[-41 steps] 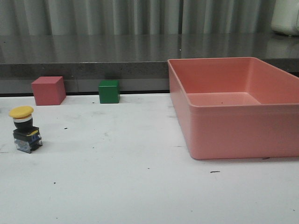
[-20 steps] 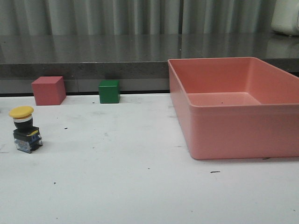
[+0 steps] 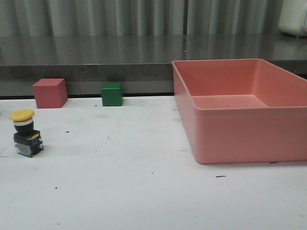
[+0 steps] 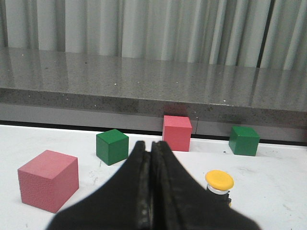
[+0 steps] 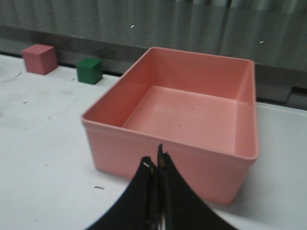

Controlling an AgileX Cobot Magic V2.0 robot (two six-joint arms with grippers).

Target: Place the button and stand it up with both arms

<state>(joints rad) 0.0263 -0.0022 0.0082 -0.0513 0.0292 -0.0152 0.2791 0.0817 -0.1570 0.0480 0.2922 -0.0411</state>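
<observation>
The button (image 3: 26, 132) stands upright on the white table at the far left, yellow cap on top, black body and blue-and-clear base below. The left wrist view shows its yellow cap (image 4: 219, 180) just beside my left gripper (image 4: 150, 146), whose fingers are shut together with nothing between them. My right gripper (image 5: 155, 160) is also shut and empty, hanging in front of the pink bin's near wall. Neither arm appears in the front view.
A large pink bin (image 3: 240, 139) fills the right side of the table. A pink cube (image 3: 49, 93) and a green cube (image 3: 112, 94) sit at the table's far edge. Nearer the left gripper lie another pink cube (image 4: 48, 179) and green cube (image 4: 112, 146).
</observation>
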